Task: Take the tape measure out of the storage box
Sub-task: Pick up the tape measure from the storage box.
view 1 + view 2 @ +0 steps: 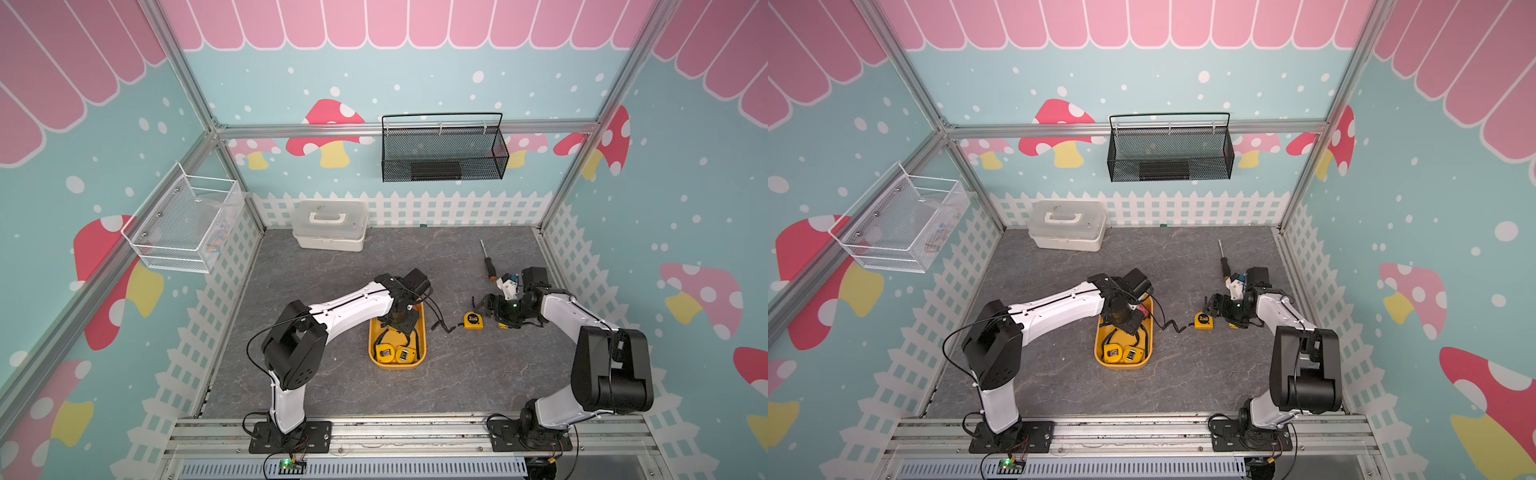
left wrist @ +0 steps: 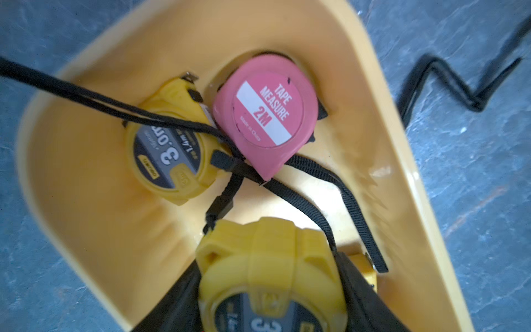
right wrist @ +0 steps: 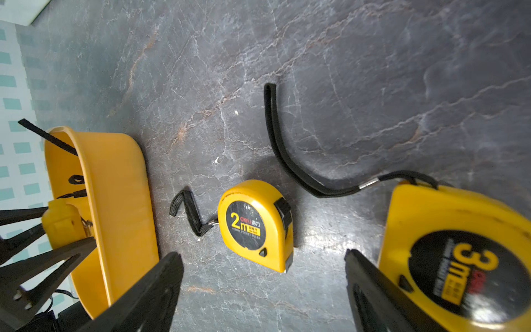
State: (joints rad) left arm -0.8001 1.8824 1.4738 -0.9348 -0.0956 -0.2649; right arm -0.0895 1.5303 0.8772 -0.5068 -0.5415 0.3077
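The left claw (image 2: 268, 273) is standing inside the shallow yellow plastic storage tray (image 2: 86, 178). Its two black fingers (image 2: 178, 299) are set well apart, pressing both flanks of a yellow ribbed rubber-cased tape measure (image 2: 270, 250). Whether that tape measure is resting on the tray floor cannot be told.

Toward the tray's far rounded end, a yellow tape measure marked 3.0m (image 2: 169, 143) and a pink round-faced tape measure marked 2M (image 2: 267, 109) are lying touching, the pink one close to the wall. Black woven wrist straps (image 2: 310, 207) are crossing the floor between the three, and one is running out over the rim. In both top views a pair of yellow tape measures (image 1: 384, 353) (image 1: 1111, 353) is sitting at the near end.

The tray is sitting mid-way across the grey marble-patterned table (image 1: 311, 353), with bare surface lying open on its near and left sides.

The right claw (image 3: 262, 254) is hanging low just right of the tray, jaws spread wide and gripping nothing. A yellow 2m tape measure (image 3: 255, 227) is lying flat between tray wall and claw, apart from both. A larger yellow 3m tape measure (image 3: 459, 258) is lying just beside one finger's outer face; contact cannot be judged.

A black-and-orange-handled screwdriver (image 1: 488, 264) is lying beyond the right arm, and a white lidded case (image 1: 330, 224) is sitting at the back edge, well apart
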